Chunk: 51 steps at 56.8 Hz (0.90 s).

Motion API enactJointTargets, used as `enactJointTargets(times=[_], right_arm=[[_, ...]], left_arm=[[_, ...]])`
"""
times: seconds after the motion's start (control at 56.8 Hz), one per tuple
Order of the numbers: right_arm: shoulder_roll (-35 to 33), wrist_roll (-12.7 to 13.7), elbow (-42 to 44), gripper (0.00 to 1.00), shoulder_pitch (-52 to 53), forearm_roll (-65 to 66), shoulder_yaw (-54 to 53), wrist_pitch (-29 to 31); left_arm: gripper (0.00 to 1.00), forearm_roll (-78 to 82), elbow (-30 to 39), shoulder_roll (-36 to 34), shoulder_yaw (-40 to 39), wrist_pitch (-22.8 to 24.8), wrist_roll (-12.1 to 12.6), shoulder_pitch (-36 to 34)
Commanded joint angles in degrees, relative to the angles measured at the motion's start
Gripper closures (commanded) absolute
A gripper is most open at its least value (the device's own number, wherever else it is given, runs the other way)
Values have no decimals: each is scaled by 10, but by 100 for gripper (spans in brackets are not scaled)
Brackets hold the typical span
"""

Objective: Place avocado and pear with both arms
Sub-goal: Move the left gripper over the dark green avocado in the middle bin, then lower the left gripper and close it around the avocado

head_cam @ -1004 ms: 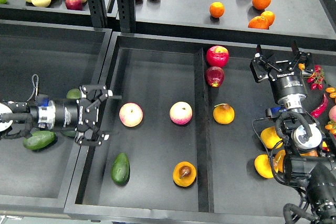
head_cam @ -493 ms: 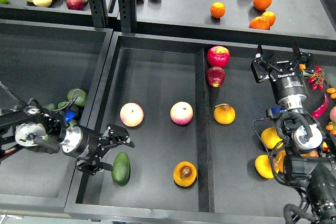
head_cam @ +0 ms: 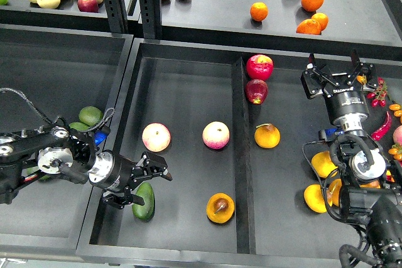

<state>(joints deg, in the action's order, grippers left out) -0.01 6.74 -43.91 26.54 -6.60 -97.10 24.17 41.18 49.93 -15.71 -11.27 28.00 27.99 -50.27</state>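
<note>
The dark green avocado lies at the front left of the middle tray. My left gripper is open just over the avocado's upper end, with one finger above it and one at its left side. It does not hold the avocado. The round yellow-orange pear with the brown dimple lies at the front of the same tray, beside the divider. My right gripper is open and empty at the back of the right tray, far from both fruits.
Two pink-yellow apples lie mid-tray. A stemmed pear and two red apples lie right of the divider. More avocados are in the left tray. Oranges sit on the back shelf, and yellow-orange fruit by my right arm.
My left gripper has swung down from beside the left apple to the avocado and now straddles its upper end. The right arm and the fruits have not moved.
</note>
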Motion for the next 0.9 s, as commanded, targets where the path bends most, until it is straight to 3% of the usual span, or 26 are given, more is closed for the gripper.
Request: enactJointTargets(times=[0.0, 0.881], right_arm=[[0, -1, -6, 1, 0, -3, 0, 0], [0, -1, -35, 1, -1, -11, -12, 2]], left_arm=[[1, 13, -23, 18, 2, 0, 0, 0], [1, 50, -130, 90, 14, 0, 0, 7]])
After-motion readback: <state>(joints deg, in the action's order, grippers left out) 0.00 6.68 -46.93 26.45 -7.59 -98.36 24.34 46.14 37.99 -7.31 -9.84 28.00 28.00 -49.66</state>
